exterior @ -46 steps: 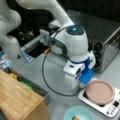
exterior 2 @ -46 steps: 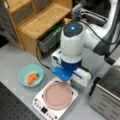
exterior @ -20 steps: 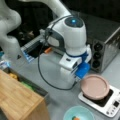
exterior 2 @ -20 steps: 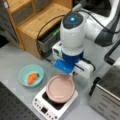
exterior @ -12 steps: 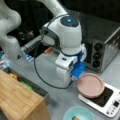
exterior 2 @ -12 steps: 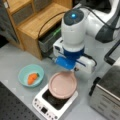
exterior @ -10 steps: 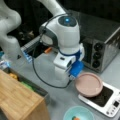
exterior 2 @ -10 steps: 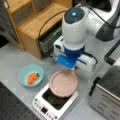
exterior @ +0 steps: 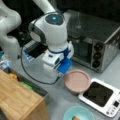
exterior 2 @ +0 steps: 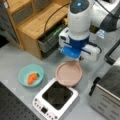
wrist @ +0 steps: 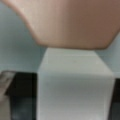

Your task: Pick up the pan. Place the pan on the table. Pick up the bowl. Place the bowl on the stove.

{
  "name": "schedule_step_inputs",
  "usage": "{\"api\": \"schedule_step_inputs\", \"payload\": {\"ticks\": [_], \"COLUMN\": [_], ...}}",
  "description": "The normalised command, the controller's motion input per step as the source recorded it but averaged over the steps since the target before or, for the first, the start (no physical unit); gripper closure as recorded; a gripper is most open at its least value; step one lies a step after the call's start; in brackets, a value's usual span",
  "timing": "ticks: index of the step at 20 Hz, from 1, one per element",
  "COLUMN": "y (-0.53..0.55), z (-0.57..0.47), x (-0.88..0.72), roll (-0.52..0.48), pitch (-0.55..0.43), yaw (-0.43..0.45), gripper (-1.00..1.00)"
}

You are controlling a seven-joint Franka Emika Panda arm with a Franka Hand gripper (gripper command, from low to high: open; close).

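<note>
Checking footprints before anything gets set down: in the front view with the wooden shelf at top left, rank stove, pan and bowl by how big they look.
1. stove, largest.
2. pan, held off the stove by the pincer; being raised may make it look bigger.
3. bowl on the table, looks a little smaller than the pan.

Grey table (exterior 2: 15, 62) under bowl (exterior 2: 31, 75), stove (exterior 2: 56, 100), toaster oven (exterior 2: 108, 96).
</note>
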Motion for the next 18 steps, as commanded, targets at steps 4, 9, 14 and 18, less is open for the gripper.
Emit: {"api": "schedule_step_inputs", "payload": {"ticks": [4,9,14,18], "y": [-0.13,-0.16,-0.18,-0.15], "z": [0.0,-0.04,-0.11,-0.15], "x": [-0.36,-0.32,-0.24,-0.17], "roll": [0.116,0.103,0.07,0.029], "pitch": [-0.122,-0.133,-0.147,-0.158], "yaw": [-0.002,0.022,0.033,0.002], "gripper": [1.0,1.0,1.0,1.0]}}
